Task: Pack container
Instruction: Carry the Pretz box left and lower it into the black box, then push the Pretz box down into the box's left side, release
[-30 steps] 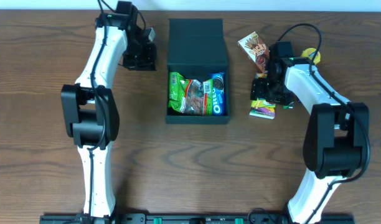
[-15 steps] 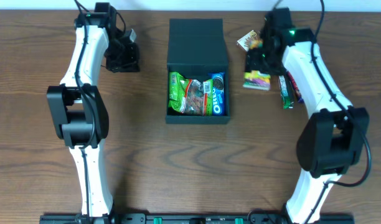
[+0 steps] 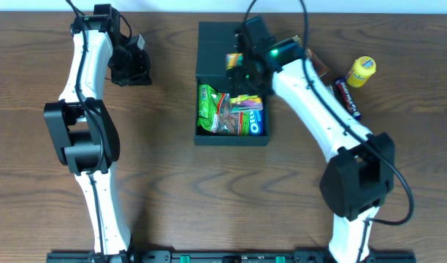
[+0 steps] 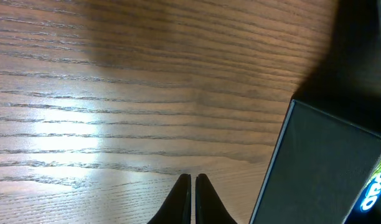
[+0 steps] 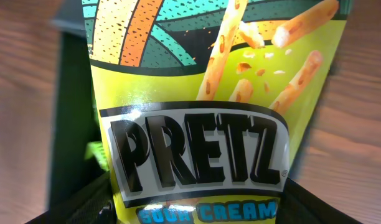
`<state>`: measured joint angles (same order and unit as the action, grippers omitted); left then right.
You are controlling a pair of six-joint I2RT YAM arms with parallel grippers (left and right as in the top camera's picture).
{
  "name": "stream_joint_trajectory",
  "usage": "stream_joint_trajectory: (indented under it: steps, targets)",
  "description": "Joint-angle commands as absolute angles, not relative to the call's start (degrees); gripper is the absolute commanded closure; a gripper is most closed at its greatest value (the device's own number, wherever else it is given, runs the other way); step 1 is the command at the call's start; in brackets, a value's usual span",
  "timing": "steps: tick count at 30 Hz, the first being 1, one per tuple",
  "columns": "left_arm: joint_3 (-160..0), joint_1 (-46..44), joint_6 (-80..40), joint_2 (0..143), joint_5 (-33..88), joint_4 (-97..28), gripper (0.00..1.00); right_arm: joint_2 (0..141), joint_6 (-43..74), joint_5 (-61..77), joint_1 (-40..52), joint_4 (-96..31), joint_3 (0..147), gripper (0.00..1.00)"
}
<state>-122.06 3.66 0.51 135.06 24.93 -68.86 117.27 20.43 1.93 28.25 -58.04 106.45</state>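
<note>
The dark teal-grey container (image 3: 203, 73) stands open at the table's middle, its flap lid (image 3: 229, 40) folded back. Inside lie a green packet (image 3: 208, 105), a reddish packet and a blue Oreo pack (image 3: 256, 123). My right gripper (image 3: 247, 79) is shut on a yellow-green Pretz box (image 3: 247, 100) and holds it above the container's right half. In the right wrist view the Pretz box (image 5: 197, 124) fills the frame between the fingers (image 5: 75, 205). My left gripper (image 3: 133, 70) is shut and empty, left of the container; in its wrist view the gripper (image 4: 193, 186) is beside the container wall (image 4: 321, 168).
A yellow can (image 3: 362, 71) and a dark snack bar (image 3: 349, 96) lie on the wooden table at the right. A brown snack packet (image 3: 317, 64) shows partly under the right arm. The right arm reaches across the container's right side.
My right gripper picked the Pretz box up from the table on the right and carried it left over the container. The left arm drew further left.
</note>
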Motion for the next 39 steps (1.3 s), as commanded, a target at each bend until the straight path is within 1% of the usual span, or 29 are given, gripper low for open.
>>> stream_joint_trajectory:
  steps: [1, 12, 22, 23, 25, 29, 31, 34, 37, 38, 39]
  targets:
    - [-122.8, 3.8, 1.8, 135.2, 25.1, -69.2, 0.94, 117.2, 24.7, 2.0, 30.7, -57.1, 107.8, 0.31]
    - [-122.8, 3.8, 1.7, 135.2, 25.1, -69.8, 0.94, 119.3, 33.8, 1.9, 36.4, -56.0, 107.8, 0.34]
    - [-122.8, 3.8, 1.7, 135.2, 25.1, -70.2, 0.94, 122.0, 36.2, 1.5, 37.9, -56.5, 107.8, 0.34]
    - [-122.8, 3.8, 1.7, 135.2, 25.1, -70.2, 0.94, 122.0, 36.2, 1.5, 37.9, -56.5, 107.8, 0.32]
    - [-122.8, 3.8, 1.7, 135.2, 25.1, -70.2, 0.94, 122.0, 36.2, 1.5, 37.9, -56.4, 107.8, 0.20]
    - [-122.8, 3.8, 1.7, 135.2, 25.1, -70.2, 0.94, 122.0, 35.5, 1.6, 37.9, -56.0, 107.8, 0.11]
    - [-122.8, 3.8, 1.7, 135.2, 25.1, -70.2, 0.94, 122.0, 35.1, 1.6, 37.9, -55.9, 107.8, 0.09]
    - [-122.8, 3.8, 1.7, 135.2, 25.1, -70.2, 0.94, 122.0, 34.5, 1.5, 37.5, -55.7, 107.8, 0.10]
    - [-122.8, 3.8, 1.7, 135.2, 25.1, -70.2, 0.94, 121.8, 33.1, 1.6, 36.8, -55.5, 107.9, 0.16]
    - [-122.8, 3.8, 1.7, 135.2, 25.1, -70.2, 0.94, 121.8, 33.1, 1.6, 36.5, -55.5, 107.9, 0.22]
    - [-122.8, 3.8, 1.7, 135.2, 25.1, -70.2, 0.94, 121.7, 33.0, 1.6, 36.2, -55.5, 107.9, 0.30]
